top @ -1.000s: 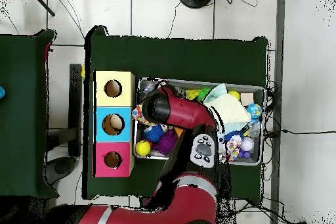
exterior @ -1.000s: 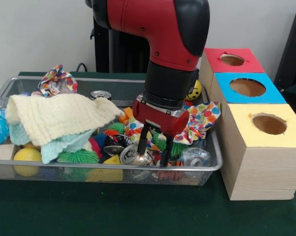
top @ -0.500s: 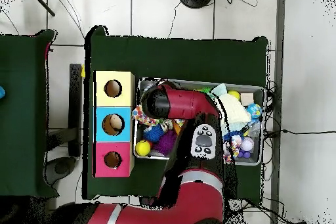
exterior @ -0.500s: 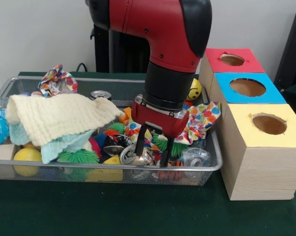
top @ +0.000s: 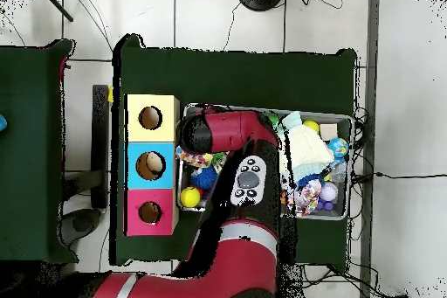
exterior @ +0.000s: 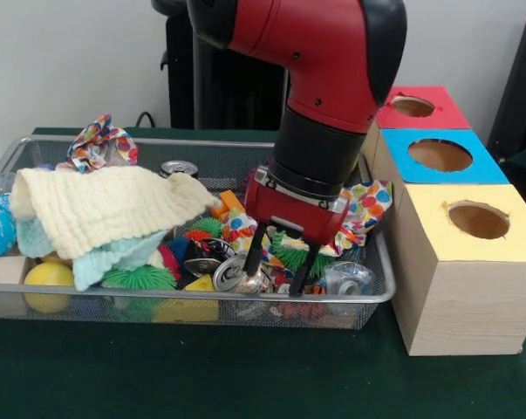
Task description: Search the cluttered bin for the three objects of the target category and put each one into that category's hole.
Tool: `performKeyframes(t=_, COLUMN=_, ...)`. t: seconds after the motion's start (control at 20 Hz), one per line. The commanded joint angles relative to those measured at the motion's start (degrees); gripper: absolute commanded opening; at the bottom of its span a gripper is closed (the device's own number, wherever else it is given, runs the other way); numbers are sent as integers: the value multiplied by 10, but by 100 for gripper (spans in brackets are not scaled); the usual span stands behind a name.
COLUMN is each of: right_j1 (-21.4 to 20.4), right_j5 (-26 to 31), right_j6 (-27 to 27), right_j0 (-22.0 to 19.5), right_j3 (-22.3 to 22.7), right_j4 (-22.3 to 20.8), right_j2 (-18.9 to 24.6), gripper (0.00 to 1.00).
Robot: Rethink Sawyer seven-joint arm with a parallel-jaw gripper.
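A red arm's pincer point(exterior: 277, 274) hangs, fingers spread, over a crushed can point(exterior: 238, 274) in a cluttered wire bin point(exterior: 88, 305). Three boxes, red point(exterior: 415, 106), blue point(exterior: 443, 155), yellow point(exterior: 472, 218), stand right of it.

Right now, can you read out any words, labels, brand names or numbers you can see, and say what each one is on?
No readable text in either view.
The crushed can near the tool: print, if any, too blurred to read.
The coloured boxes: plain tops, no labels.
The arm's button panel: markings too small to read.
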Motion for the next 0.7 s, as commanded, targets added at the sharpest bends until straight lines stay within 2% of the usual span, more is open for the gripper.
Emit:
performKeyframes(t=0.05, right_j1=2, right_j5=49, right_j6=-25, right_j0=21, right_j3=36, right_j4=-23, right_j2=62, gripper=100)
performKeyframes(t=0.2, right_j1=-28, right_j5=58, right_j6=-12, right_j0=25, right_j3=70, right_j4=-13, right_j2=62, gripper=100)
performKeyframes(t=0.4, right_j1=-52, right_j5=74, right_j6=2, right_j0=28, right_j3=93, right_j4=-2, right_j2=56, gripper=100)
performKeyframes(t=0.55, right_j1=-80, right_j5=93, right_j6=-9, right_j0=22, right_j3=119, right_j4=4, right_j2=61, gripper=100)
performKeyframes(t=0.7, right_j1=-82, right_j5=74, right_j6=-3, right_j0=19, right_j3=133, right_j4=3, right_j2=66, gripper=100)
